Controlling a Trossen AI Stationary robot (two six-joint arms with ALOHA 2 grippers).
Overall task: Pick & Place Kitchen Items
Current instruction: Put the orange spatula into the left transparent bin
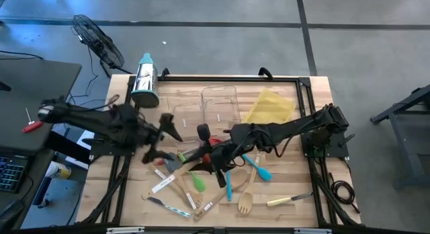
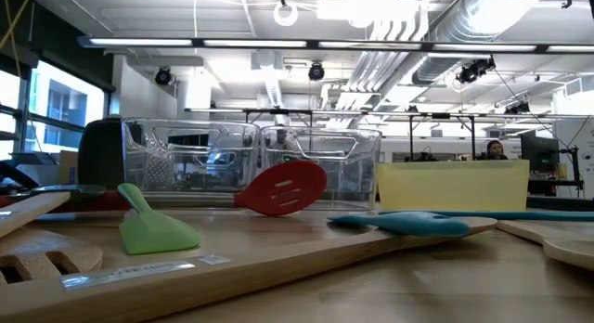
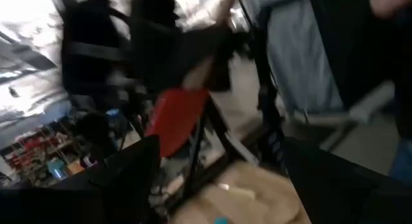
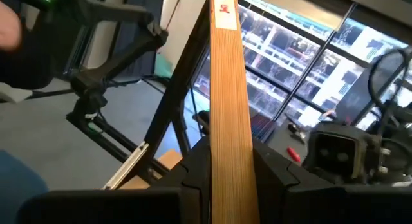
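Wooden handle (image 4: 226,89) is clamped between the right fingers (image 4: 226,161); left fingers (image 1: 166,138) spread wide, empty.

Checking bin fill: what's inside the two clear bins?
In the high view, both clear bins look empty, with wood table showing through. In the low view, the red slotted spatula lies in front of them, hiding part of their walls.

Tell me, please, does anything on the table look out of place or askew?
The steel cylinder lies tipped on its side at the table's far left corner, beside the clear bins. The utensils lie scattered loose across the near half.
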